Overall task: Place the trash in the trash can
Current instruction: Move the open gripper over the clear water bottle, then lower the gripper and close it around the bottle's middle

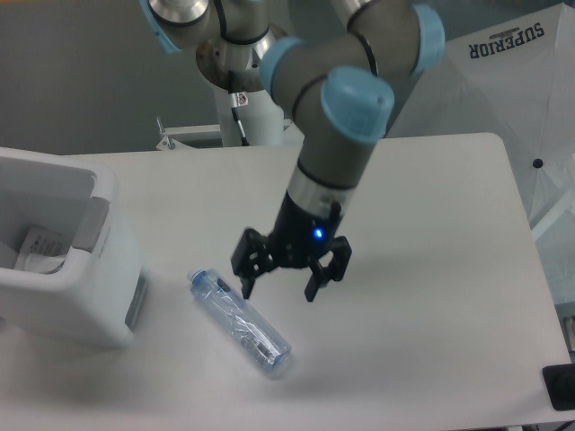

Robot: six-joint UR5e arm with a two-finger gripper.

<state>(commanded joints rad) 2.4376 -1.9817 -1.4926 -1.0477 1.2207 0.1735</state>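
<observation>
Surface: we see a smooth, matte white table [422,206] with rounded corners, set against a plain grey wall.
Trash can: we find the white boxy bin [67,269] at the table's left edge, rounded at the corners, with a grey panel at its rim.
Pouch: we see crinkled clear plastic with a white label [40,249] lying inside the bin.
Bottle: we see the clear blue-tinted bottle [239,321] lying on its side on the table, just right of the bin, its cap toward the bin.
Gripper: we see the black gripper [278,288] hanging spread wide and holding nothing, just above and right of the bottle.
Open room: we see bare table to the gripper's right.
Right edge: we see a white canopy [503,90] printed "SUPERIOR" beyond the table.
</observation>
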